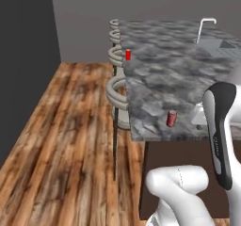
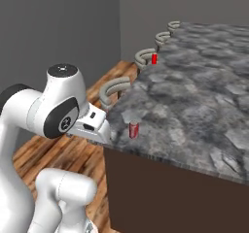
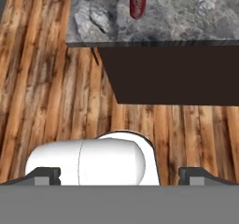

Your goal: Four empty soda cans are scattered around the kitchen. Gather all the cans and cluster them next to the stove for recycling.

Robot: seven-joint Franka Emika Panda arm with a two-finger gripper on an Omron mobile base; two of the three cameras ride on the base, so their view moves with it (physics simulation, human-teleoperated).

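One red soda can [image 1: 172,118] stands upright near the front edge of the grey stone counter [image 1: 179,65]; it also appears in the right base view [image 2: 133,129] and at the top of the hand view [image 3: 138,1]. A second soda can [image 1: 128,55] [image 2: 154,58] stands far back on the counter's left edge. My gripper [image 2: 109,134] hangs by the counter's front left corner, short of the near can and apart from it. Its fingertips [image 3: 47,175] stand wide apart, open, with nothing between them. The stove is out of view.
Round-backed bar stools [image 1: 116,91] line the counter's left side over a wooden floor [image 1: 66,126]. A faucet [image 1: 205,26] and sink sit at the counter's far right. The dark cabinet front [image 3: 172,73] drops below the counter edge.
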